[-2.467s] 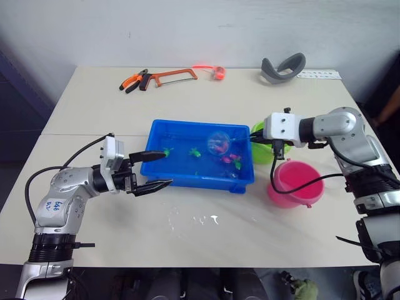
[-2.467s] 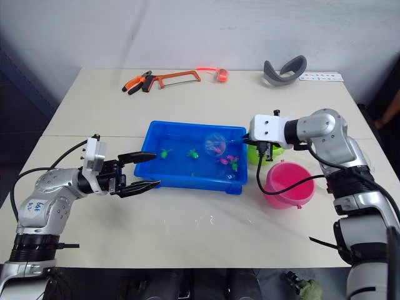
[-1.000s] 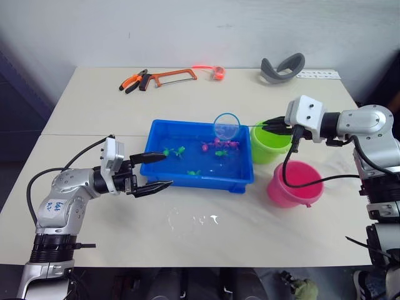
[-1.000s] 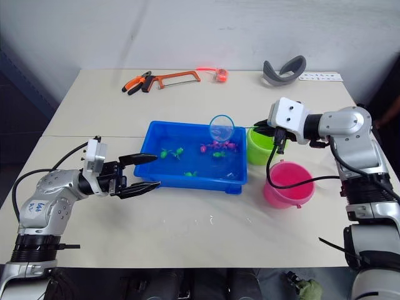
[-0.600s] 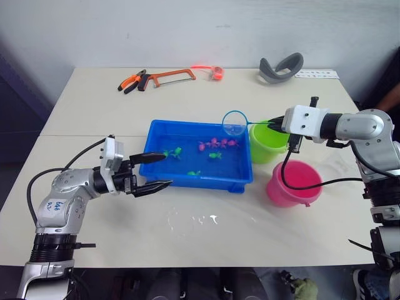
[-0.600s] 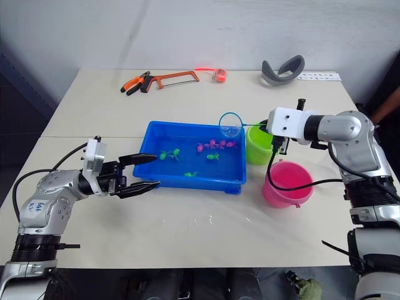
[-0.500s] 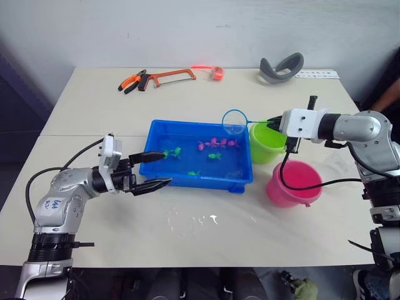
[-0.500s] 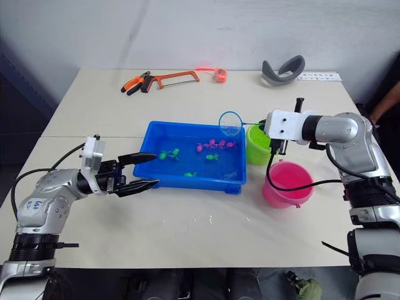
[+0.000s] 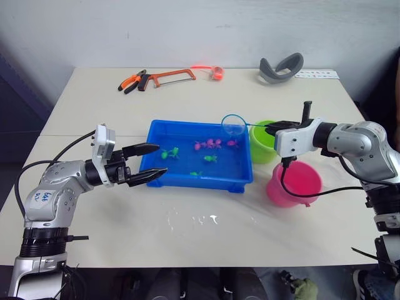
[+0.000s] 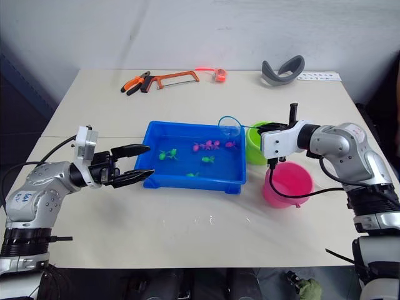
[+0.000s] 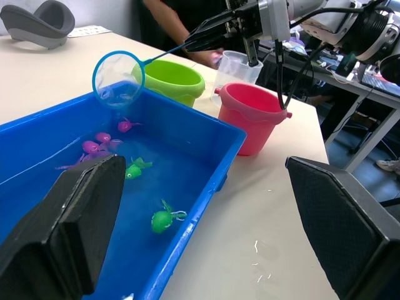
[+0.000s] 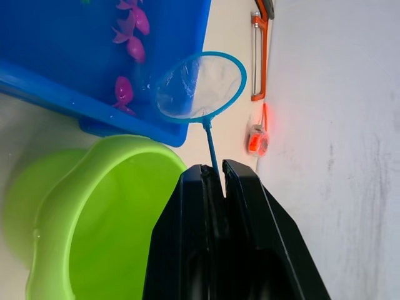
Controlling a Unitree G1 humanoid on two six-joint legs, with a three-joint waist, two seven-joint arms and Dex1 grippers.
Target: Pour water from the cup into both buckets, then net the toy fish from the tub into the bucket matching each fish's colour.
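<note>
The step in hand is judged to be the netting step. The right gripper (image 9: 273, 127) is clamped on the handle of the net (image 9: 234, 124), fingers pressed together on the thin shaft. The hoop hangs above the tub's (image 9: 161, 179) far corner on the bucket side, raised clear of the water; its mesh looks empty.

Fish (image 9: 208, 144) remain in the tub: a pink cluster in the far half, close under the hoop, and green ones nearer the middle and the left wall. The green bucket (image 9: 263, 145) stands just beside the tub's right wall. The pink bucket (image 9: 295, 181) stands near the tub's near right corner. The cup (image 11: 237, 65) sits beyond the pink bucket, away from the tub.

The left gripper (image 9: 145, 164) hovers at the tub's left wall with its fingers spread apart, holding nothing.

Next move, as a judgement: lower the hoop into the water beside the pink cluster, scoop under one fish, lift level, then carry it over the pink bucket. Risk: the fish may slip off the shallow mesh if the hoop tilts.
</note>
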